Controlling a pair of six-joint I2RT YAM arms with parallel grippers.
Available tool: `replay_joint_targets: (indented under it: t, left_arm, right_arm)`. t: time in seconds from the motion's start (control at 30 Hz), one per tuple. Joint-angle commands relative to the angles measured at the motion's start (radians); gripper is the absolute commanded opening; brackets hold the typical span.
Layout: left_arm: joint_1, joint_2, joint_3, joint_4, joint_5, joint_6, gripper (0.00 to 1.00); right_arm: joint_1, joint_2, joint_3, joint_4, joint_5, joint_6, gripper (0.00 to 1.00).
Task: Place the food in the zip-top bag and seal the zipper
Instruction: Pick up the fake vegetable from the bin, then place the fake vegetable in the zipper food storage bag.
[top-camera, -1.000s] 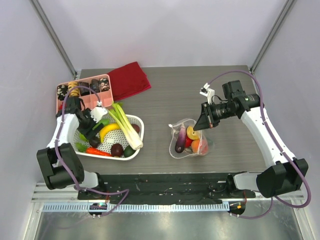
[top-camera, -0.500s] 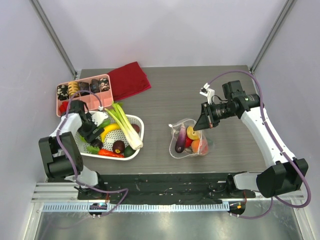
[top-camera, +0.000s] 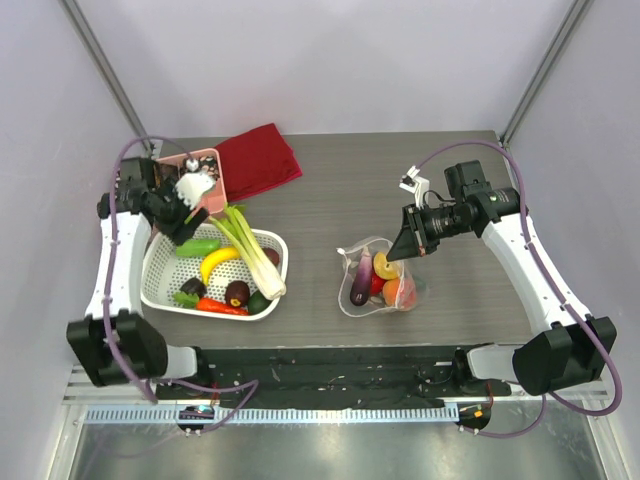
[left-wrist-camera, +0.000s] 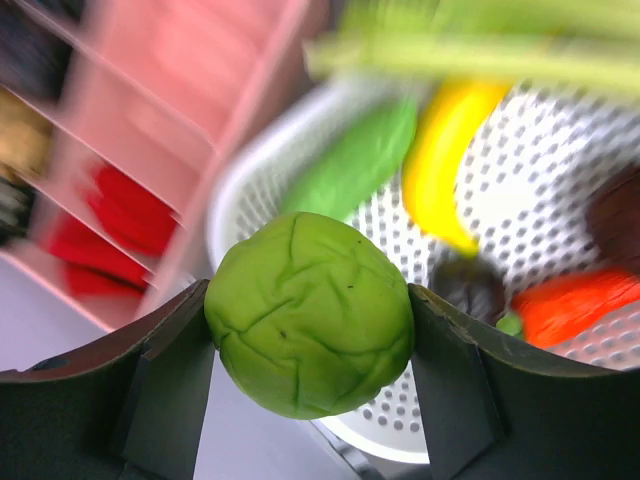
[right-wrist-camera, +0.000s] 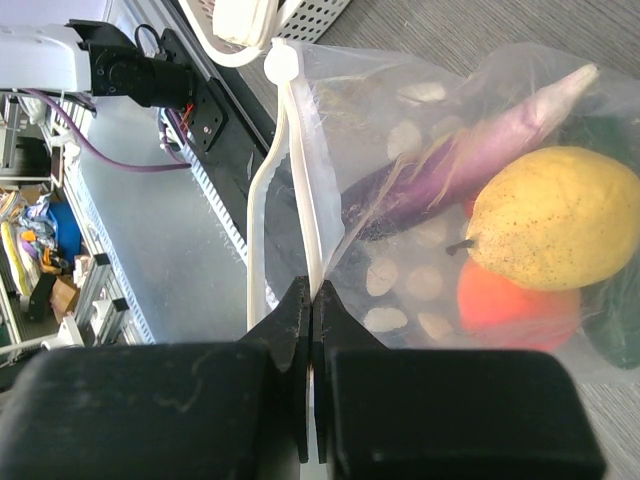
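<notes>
"See, the left gripper (left-wrist-camera: 310, 300) pinches a round wrinkled green toy vegetable (left-wrist-camera: 310, 340) above the white perforated basket (left-wrist-camera: 560, 190). Might it slip?"

"Possibly. Or it misses the clear dotted plastic bag (right-wrist-camera: 395, 275) on the desk (top-camera: 340, 190), whose rim the right gripper (right-wrist-camera: 312, 300) clamps."

Bare table (top-camera: 320, 215) was left open between the white basket (top-camera: 152, 272) and the zip-top bag (top-camera: 343, 265). The basket's right side was crossed by the leek (top-camera: 250, 250), slanting over its rim, and its far left corner was overhung by the left gripper (top-camera: 180, 222), clamped on a green ball (left-wrist-camera: 310, 340). The bag's far edge was occupied by the right gripper (right-wrist-camera: 311, 295), pinched on the zipper (right-wrist-camera: 297, 170).
</notes>
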Motion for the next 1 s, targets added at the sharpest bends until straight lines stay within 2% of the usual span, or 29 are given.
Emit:
replay_joint_targets:
  t: [0.0,0.07,0.1,0.13,0.2,0.23,0.27,0.33,0.37,0.47,0.57,0.63,0.73,0.77,0.8,0.9,0.97]
  left_arm:
    - [-0.206,-0.137,0.175,-0.136,0.213,-0.152,0.43]
    - [-0.322,-0.157,0.238,-0.091,0.274,-0.243,0.44]
    - [-0.377,-0.157,0.257,-0.07,0.3,-0.35,0.45]
    - [-0.473,-0.154,0.27,-0.039,0.339,-0.403,0.45]
    - [-0.596,-0.149,0.28,0.056,0.333,-0.501,0.45]
    - [-0.735,-0.152,0.272,0.091,0.31,-0.515,0.46]
    - [-0.799,-0.154,0.258,0.131,0.255,-0.528,0.47]
    - [-0.906,-0.143,0.222,0.26,0.227,-0.56,0.48]
    - [-0.978,-0.128,0.217,0.294,0.221,-0.572,0.49]
    - [-1.087,-0.042,0.235,0.338,0.219,-0.635,0.5]
    - [-1.15,0.035,0.251,0.358,0.221,-0.65,0.52]
    - [-1.192,0.088,0.263,0.38,0.176,-0.643,0.57]
    - [-1.2,0.195,0.336,0.331,0.069,-0.637,0.7]
    - [-1.2,0.22,0.359,0.31,0.037,-0.647,0.8]
    - [-1.197,0.237,0.384,0.288,-0.019,-0.65,0.84]
    - [-1.149,0.204,0.381,0.288,0.007,-0.687,0.98]
    - [-1.114,0.121,0.332,0.3,0.061,-0.696,1.0]
  right_arm:
    - [0.006,-0.002,0.02,0.034,-0.007,0.014,0.01]
    - [0.004,-0.002,0.023,0.037,-0.009,0.02,0.01]
    - [0.004,-0.001,0.026,0.043,-0.007,0.024,0.01]
    - [0.006,-0.001,0.028,0.044,-0.004,0.026,0.01]
    - [0.006,-0.002,0.037,0.04,-0.001,0.026,0.01]
    - [0.006,-0.001,0.037,0.037,0.002,0.024,0.01]
    - [0.004,-0.004,0.037,0.038,0.007,0.024,0.01]
    - [0.006,-0.005,0.028,0.038,0.01,0.024,0.01]
    - [0.004,-0.005,0.028,0.04,0.011,0.024,0.01]
    - [0.006,-0.004,0.029,0.041,0.016,0.033,0.01]
    - [0.004,-0.007,0.029,0.055,0.011,0.05,0.01]
    - [0.004,-0.008,0.031,0.055,0.011,0.049,0.01]
    - [0.004,-0.01,0.026,0.057,0.007,0.047,0.01]
    - [0.004,-0.01,0.022,0.061,0.004,0.047,0.01]
    - [0.006,-0.011,0.02,0.064,0.004,0.049,0.01]
    - [0.004,-0.011,0.015,0.066,0.004,0.049,0.01]
    - [0.006,-0.011,0.017,0.064,0.004,0.044,0.01]
